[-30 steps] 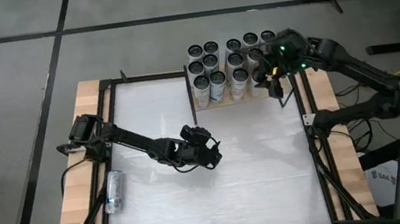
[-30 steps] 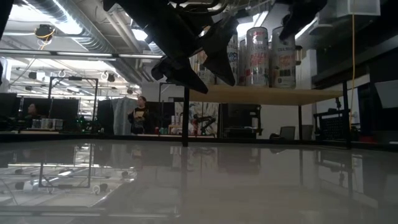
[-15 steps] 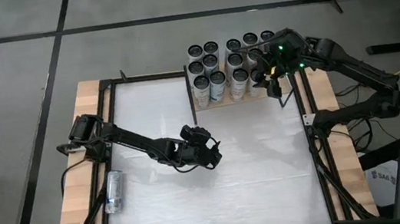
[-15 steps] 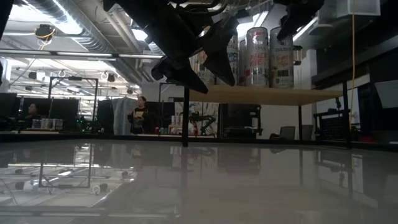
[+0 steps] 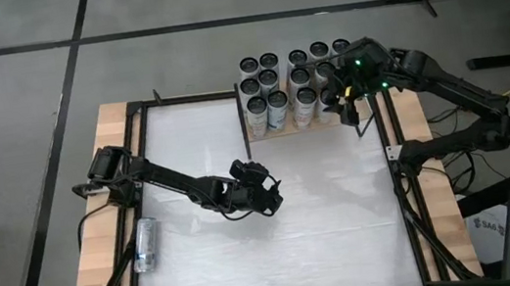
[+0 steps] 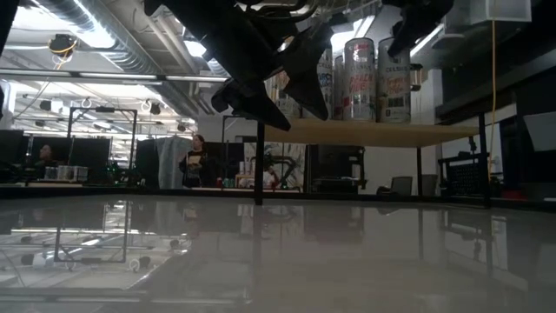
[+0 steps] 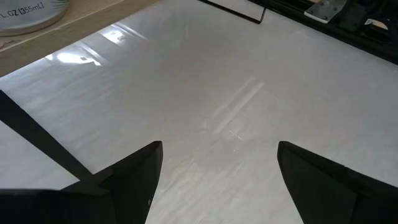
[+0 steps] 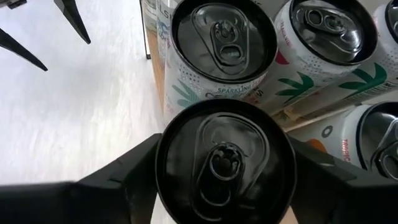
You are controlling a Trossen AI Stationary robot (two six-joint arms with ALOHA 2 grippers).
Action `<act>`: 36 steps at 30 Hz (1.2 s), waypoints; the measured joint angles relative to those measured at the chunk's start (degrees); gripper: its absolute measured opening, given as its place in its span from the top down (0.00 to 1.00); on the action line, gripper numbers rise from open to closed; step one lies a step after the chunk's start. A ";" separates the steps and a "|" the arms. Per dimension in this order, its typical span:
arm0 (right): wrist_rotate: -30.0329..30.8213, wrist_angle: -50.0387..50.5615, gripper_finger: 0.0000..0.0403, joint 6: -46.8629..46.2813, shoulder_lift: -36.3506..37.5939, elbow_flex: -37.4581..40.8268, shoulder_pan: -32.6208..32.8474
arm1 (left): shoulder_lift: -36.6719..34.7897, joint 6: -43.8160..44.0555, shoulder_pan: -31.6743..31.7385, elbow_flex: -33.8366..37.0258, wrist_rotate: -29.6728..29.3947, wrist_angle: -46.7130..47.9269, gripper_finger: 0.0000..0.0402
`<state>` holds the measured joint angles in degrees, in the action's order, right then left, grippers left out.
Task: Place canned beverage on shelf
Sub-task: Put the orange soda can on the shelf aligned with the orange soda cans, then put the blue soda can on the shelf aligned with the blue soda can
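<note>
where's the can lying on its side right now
In the high view the loose can lies on the white table top just inside the left rail, beside the left arm's base, far from the shelf.

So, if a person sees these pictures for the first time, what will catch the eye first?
Probably the cluster of upright cans crowded on the small shelf at the table's far edge, where the right gripper stands over the can between its fingers. Next, the left gripper hangs open mid-table, and one lone can lies on the white table top by the left rail.

Two dark jointed arms (image 5: 166, 179), green-lit wrist
</note>
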<state>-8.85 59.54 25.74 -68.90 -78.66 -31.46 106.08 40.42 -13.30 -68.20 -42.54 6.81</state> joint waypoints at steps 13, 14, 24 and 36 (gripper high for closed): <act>1.19 -0.99 0.18 0.26 -0.26 0.29 -0.07 | 0.00 0.11 0.00 0.00 0.02 0.02 0.22; 1.19 -1.00 0.18 0.26 -0.26 0.29 -0.07 | 0.00 0.11 -0.02 0.00 0.02 0.00 0.22; 1.04 -0.95 0.19 0.22 -0.13 -4.15 -0.07 | 0.00 0.11 -0.02 0.00 0.02 0.02 0.22; -2.49 -1.07 0.19 -5.84 -0.09 -16.06 -0.07 | -0.32 -0.85 0.00 -0.02 0.39 0.30 0.22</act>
<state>-11.34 58.47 19.90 -68.99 -94.73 -31.53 105.76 39.58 -13.30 -68.22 -42.15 7.11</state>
